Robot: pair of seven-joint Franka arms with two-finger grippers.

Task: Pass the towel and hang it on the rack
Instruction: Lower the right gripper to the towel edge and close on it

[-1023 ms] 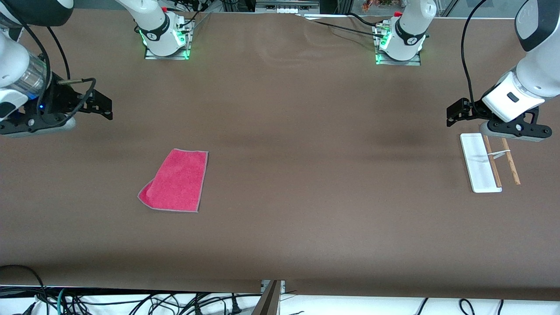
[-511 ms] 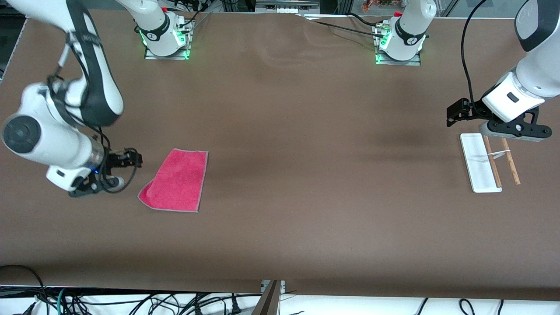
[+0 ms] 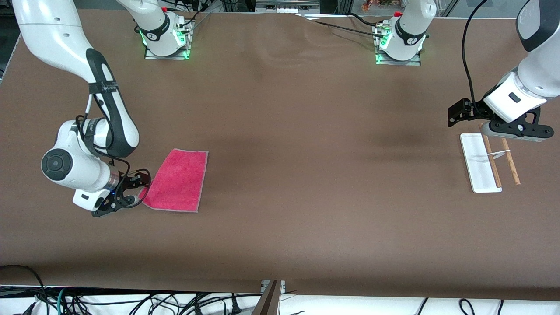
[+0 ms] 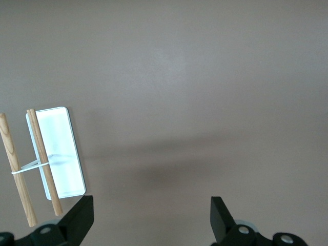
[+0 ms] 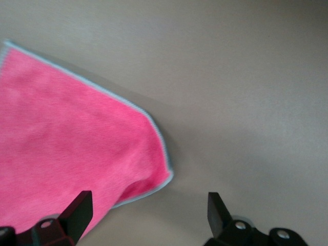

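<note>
The towel lies flat on the table, pink-red face up with grey edging, toward the right arm's end. My right gripper is open, low at the towel's slightly raised corner nearest that end. In the right wrist view the towel has that corner between the open gripper, close to one finger. The rack stands at the left arm's end, with a white base and two brown rods. My left gripper is open, in the air by the rack's end. The left wrist view shows the rack beside the open gripper.
The brown table cloth covers the whole table. The two arm bases stand along the edge farthest from the front camera. Cables hang below the table's nearest edge.
My right arm has swung down from the table's end to the towel's corner, gripper open. The left arm has barely moved. The towel and rack lie as before.
</note>
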